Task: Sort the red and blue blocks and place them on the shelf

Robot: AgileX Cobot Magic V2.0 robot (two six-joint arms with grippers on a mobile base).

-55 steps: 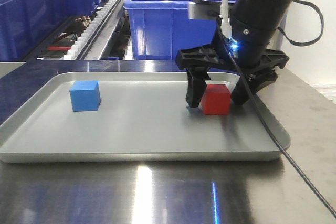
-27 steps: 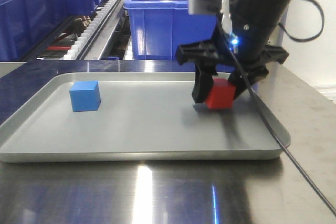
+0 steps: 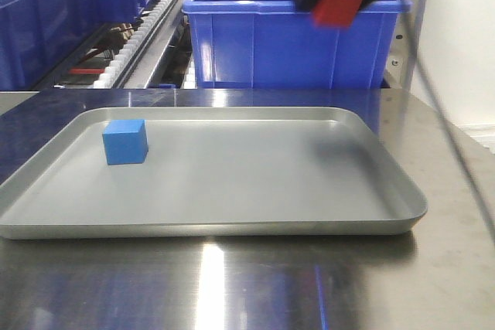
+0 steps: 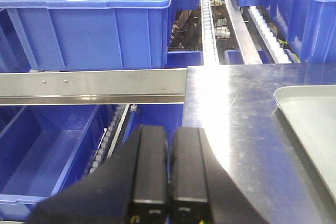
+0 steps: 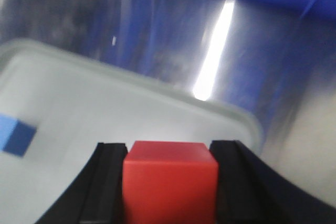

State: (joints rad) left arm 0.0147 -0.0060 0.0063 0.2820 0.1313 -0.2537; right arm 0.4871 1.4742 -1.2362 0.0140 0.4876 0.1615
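- The shelf (image 3: 147, 28), with white roller tracks, stands behind the bench and holds large blue bins (image 3: 263, 44).
- The steel bench (image 3: 232, 291) carries a shallow grey tray (image 3: 232, 227).
- The right end effector (image 5: 170, 182) is at the top of the front view, before a bin. Its fingers are clamped on the red block (image 3: 336, 4), which hangs tilted in the air, well above the tray.
- The left end effector (image 4: 168, 171) hovers over the bench's edge beside the tray, jaws pressed together on nothing.
- The blue block (image 3: 125, 141) sits on the tray's left part, towards the back.
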